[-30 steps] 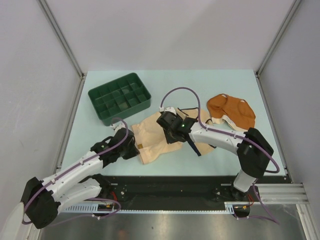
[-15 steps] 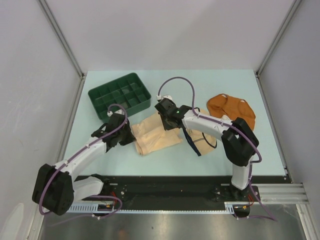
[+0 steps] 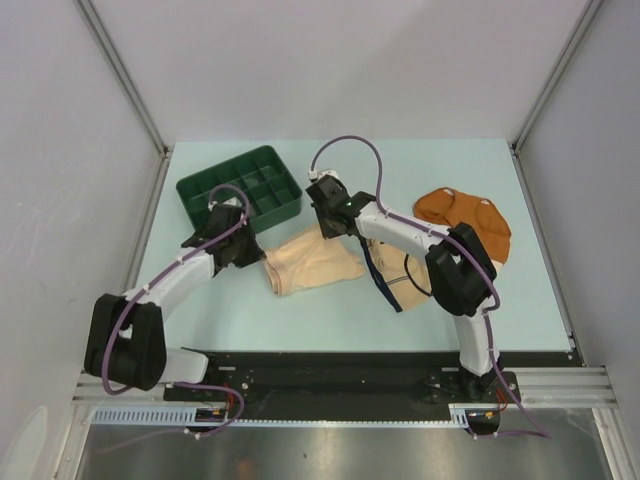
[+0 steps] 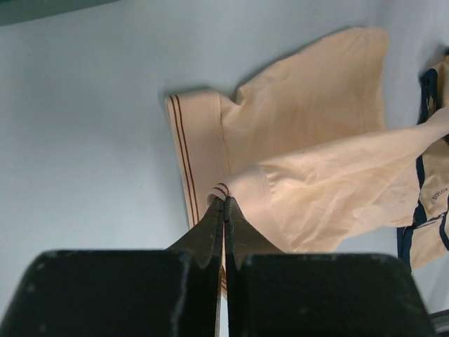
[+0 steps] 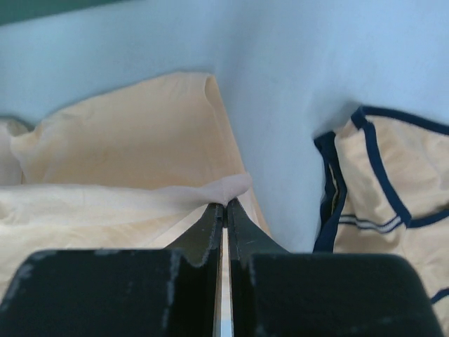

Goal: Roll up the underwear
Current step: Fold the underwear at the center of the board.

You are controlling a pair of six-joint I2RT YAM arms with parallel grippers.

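Peach underwear [image 3: 310, 262] is the one getting worked on, and it sits about mid-table [image 3: 450, 170], just in front of the green tray [image 3: 285, 174]. Both arms are reaching in on it from either side.

Left gripper [image 3: 260, 257] is clamped down tight on the left end. From the left wrist cam you can see the gripper [image 4: 224, 203] pinching a corner of the waistband, the bit with two thin brown stripes, and that corner is pulled up off the table. The rest of the waistband lies flat below it.

Right gripper [image 3: 340, 238] is pinched closed too, on the far right edge of the same piece. In its wrist cam the gripper [image 5: 224, 205] has a thin fold of peach fabric [image 5: 126, 147] caught right at the tips. So the top layer is lifted and strung between the two grippers, while the bottom layer is flat on the table.

Cream pair with dark trim [image 3: 395, 275] lies just to the right of the peach one, partly under the right arm. In the right wrist cam there's a strip of bare table between it [image 5: 393, 189] and the peach one. It's laid out flat, not rolled.

Rust-orange pair [image 3: 465, 220] is further right and a bit further back, well apart from the peach one, also spread out flat. Can't tell whether it touches the cream pair.
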